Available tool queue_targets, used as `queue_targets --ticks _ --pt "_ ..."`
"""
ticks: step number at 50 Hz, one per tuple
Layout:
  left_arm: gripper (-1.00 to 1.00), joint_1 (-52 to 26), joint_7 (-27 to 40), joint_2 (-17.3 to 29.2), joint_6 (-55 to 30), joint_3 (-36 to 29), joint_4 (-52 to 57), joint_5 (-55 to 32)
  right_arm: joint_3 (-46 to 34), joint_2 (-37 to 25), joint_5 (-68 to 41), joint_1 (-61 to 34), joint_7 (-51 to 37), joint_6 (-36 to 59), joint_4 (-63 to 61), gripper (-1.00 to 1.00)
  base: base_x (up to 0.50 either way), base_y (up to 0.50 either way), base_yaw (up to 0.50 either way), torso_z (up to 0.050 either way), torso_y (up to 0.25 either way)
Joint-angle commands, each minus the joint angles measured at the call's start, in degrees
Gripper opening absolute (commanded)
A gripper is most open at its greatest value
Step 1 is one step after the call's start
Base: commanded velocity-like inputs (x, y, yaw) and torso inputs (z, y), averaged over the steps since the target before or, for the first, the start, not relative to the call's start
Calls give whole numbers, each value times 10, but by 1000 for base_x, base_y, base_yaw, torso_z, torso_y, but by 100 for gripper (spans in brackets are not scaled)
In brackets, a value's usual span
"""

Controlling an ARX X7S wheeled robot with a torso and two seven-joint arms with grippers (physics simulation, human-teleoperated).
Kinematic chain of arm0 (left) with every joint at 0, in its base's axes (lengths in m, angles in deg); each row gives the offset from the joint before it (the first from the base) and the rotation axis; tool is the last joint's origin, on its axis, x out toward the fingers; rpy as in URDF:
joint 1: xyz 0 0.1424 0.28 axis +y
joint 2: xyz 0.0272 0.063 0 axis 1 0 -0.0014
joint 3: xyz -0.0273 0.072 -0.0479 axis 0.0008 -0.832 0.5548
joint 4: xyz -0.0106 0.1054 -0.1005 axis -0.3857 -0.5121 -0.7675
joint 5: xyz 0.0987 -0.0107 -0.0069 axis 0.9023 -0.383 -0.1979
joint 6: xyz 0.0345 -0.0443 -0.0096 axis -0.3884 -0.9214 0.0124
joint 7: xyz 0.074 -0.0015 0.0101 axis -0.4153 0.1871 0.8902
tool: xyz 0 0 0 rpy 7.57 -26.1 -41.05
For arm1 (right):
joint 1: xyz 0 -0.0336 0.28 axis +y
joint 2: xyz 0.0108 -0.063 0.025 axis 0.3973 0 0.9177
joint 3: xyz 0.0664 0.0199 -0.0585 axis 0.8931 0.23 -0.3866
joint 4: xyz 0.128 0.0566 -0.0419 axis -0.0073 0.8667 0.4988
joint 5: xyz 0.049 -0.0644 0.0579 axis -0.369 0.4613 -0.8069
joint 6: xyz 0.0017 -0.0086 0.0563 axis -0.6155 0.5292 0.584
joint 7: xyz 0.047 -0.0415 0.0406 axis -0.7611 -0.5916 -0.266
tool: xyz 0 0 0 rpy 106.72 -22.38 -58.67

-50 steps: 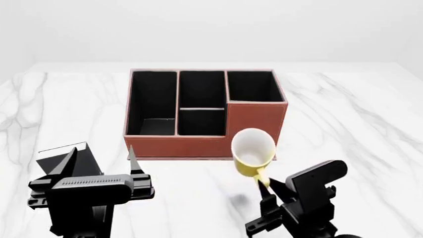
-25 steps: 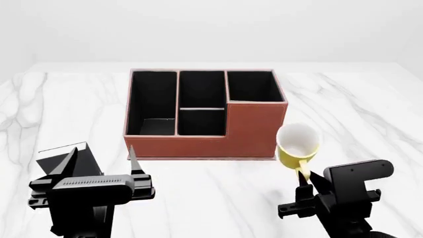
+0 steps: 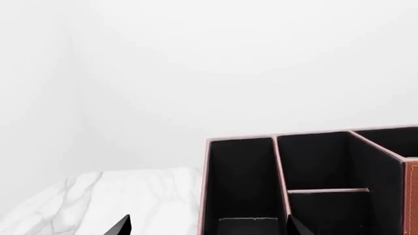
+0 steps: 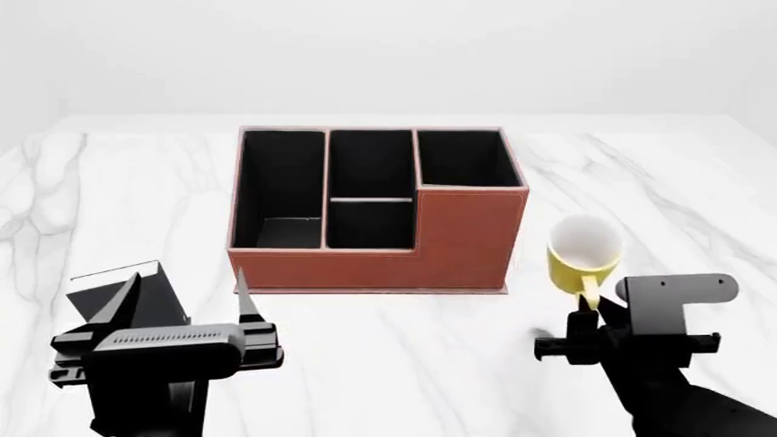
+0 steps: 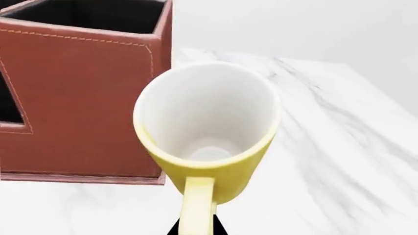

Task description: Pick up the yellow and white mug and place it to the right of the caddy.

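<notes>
Yellow and white mug (image 4: 584, 255) held by handle, off table (image 4: 680, 209), just right of caddy (image 4: 468, 237). We have right gripper (image 4: 588, 314) clamped on handle; left gripper (image 4: 182, 305) jaws apart, idle. Risk as we see it: narrow handle grip lets mug swing, clip caddy wall, tip on release. No readable writing.

white marble table (image 4: 680, 182), grey veining; plain white walls, even light
</notes>
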Motion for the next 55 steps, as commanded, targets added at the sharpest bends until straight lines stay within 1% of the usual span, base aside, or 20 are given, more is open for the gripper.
queue_targets --ticks 1,14,41,55 --pt "100 1 2 2 2 0 0 -3 -1 42 34 -54 30 11 79 -100 0 0 0 0 0" --pt "100 1 4 4 1 1 1 -6 -17 112 69 -128 89 9 214 -100 0 0 0 0 0" --pt "100 1 11 9 -2 -5 6 -5 -39 212 126 -234 185 -19 474 -100 0 0 0 0 1" --pt "100 0 12 11 1 -6 1 -7 -57 295 169 -306 271 -73 689 -100 0 0 0 0 1"
